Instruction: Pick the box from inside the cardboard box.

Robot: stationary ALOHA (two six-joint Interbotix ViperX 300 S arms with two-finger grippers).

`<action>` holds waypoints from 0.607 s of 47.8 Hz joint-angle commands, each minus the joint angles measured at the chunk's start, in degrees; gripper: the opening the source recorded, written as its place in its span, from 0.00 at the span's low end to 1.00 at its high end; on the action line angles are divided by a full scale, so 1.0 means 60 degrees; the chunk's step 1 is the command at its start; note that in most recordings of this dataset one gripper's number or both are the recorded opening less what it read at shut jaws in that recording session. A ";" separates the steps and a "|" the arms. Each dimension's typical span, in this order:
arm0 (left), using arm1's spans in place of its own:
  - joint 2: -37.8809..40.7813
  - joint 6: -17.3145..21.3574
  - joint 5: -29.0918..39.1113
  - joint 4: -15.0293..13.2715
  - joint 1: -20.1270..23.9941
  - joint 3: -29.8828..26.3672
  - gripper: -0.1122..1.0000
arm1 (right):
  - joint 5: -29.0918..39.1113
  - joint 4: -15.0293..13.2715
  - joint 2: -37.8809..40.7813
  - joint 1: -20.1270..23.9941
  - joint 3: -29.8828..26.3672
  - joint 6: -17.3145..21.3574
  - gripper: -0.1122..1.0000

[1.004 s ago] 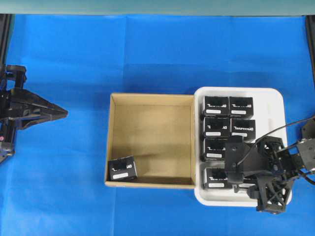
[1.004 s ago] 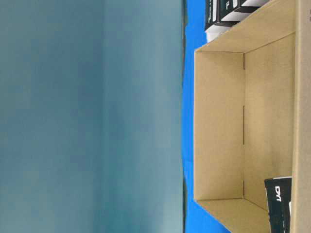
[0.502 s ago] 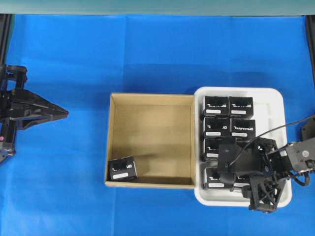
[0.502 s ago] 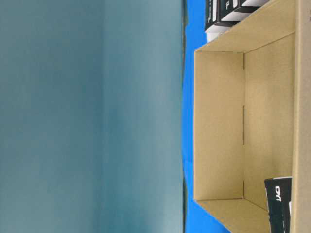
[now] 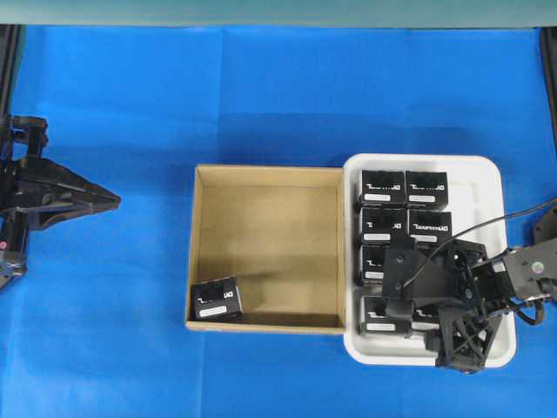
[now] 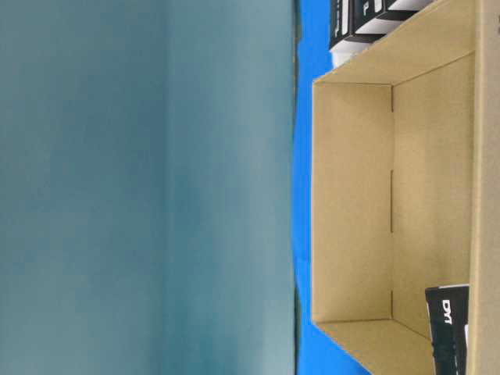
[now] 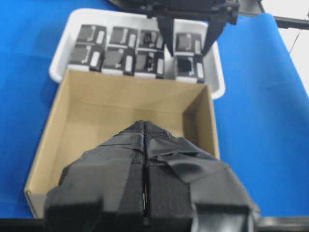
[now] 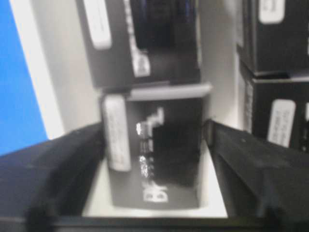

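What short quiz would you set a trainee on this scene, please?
1. True or false: the cardboard box holds two black cartons.
2. The right gripper hovers over: A) the white tray; B) the cardboard box; C) bare blue cloth.
3. Fill in: the left gripper has its jaws ____.

Key: 1 false, only one carton, in a corner; 2 A; 3 shut.

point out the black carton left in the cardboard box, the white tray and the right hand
black carton [image 5: 217,299], overhead view, its top face
cardboard box [image 5: 266,228], overhead view, bare floor
white tray [image 5: 484,185], overhead view, bare corner
right hand [image 5: 397,287], overhead view, between its fingertips
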 commanded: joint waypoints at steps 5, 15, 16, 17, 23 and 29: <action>0.0029 -0.0015 -0.0044 0.0015 -0.0029 -0.0146 0.04 | -0.0073 0.0029 0.0059 -0.0015 -0.0176 0.0000 0.93; 0.0029 0.0000 -0.0044 0.0015 -0.0059 -0.0146 0.04 | 0.0220 0.0029 -0.0293 -0.0015 -0.0454 0.0029 0.93; 0.0029 0.0000 -0.0044 0.0015 -0.0059 -0.0146 0.04 | 0.0308 0.0029 -0.0366 -0.0015 -0.0483 0.0029 0.93; 0.0029 0.0000 -0.0044 0.0015 -0.0059 -0.0146 0.04 | 0.0381 0.0029 -0.0469 -0.0015 -0.0513 0.0044 0.93; 0.0044 0.0000 -0.0044 0.0015 -0.0059 -0.0132 0.04 | 0.0791 0.0029 -0.1216 -0.0015 -0.0806 0.0044 0.93; 0.0044 0.0000 -0.0044 0.0015 -0.0059 -0.0132 0.04 | 0.0908 0.0029 -0.2007 -0.0073 -0.0894 0.0059 0.94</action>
